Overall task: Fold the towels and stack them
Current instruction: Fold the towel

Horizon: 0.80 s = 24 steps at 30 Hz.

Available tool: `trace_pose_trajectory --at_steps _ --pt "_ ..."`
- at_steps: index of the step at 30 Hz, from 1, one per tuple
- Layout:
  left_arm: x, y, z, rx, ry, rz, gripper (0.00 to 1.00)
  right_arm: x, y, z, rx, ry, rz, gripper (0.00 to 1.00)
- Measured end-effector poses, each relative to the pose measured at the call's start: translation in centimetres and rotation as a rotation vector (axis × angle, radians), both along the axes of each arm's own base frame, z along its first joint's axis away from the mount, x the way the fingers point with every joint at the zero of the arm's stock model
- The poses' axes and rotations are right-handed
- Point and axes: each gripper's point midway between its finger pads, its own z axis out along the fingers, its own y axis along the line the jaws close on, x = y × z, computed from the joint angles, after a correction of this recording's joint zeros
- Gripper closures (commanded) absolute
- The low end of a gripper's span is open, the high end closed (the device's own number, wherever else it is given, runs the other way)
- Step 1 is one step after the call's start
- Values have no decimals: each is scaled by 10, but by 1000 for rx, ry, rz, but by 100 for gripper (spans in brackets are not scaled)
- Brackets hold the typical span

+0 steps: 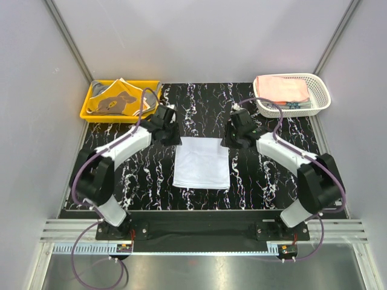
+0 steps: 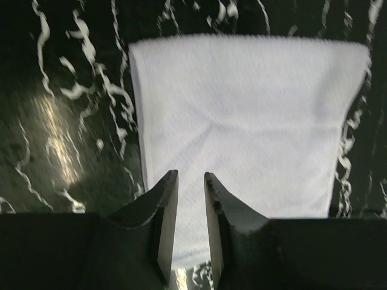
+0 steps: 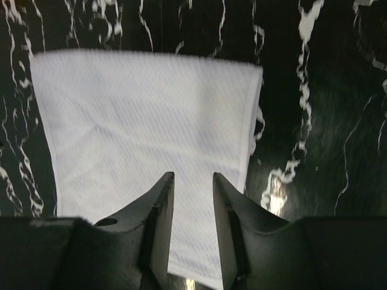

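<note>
A pale blue-white towel (image 1: 202, 163) lies flat, folded into a rectangle, in the middle of the black marble table. It shows in the left wrist view (image 2: 242, 121) and the right wrist view (image 3: 145, 127). My left gripper (image 1: 171, 134) hovers over its far left corner, jaws slightly apart and empty (image 2: 191, 176). My right gripper (image 1: 231, 138) hovers over its far right corner, jaws slightly apart and empty (image 3: 193, 176). Several crumpled towels in orange and grey (image 1: 118, 99) lie in the yellow tray. Folded pink and other towels (image 1: 280, 89) lie in the white basket.
The yellow tray (image 1: 91, 98) stands at the far left corner of the table. The white lattice basket (image 1: 320, 90) stands at the far right. Grey walls close in both sides and the back.
</note>
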Motion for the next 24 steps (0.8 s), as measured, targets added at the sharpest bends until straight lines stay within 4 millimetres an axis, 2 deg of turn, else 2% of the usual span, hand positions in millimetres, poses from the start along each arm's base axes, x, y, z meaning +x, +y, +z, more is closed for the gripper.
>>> trace_pose_trajectory --at_steps 3,6,10,16,24 --pt "30 2 -19 46 28 15 72 32 2 1 -37 -22 -19 61" --pt "43 5 -38 82 67 13 72 49 -3 -12 -75 -4 -35 60" --pt "49 8 -55 127 112 -3 71 51 -14 -41 -128 61 -43 59" --pt "63 12 -63 170 120 -5 69 52 -23 -76 -180 136 -42 57" --pt "72 20 -77 221 138 7 67 72 -34 -80 -178 129 -76 56"
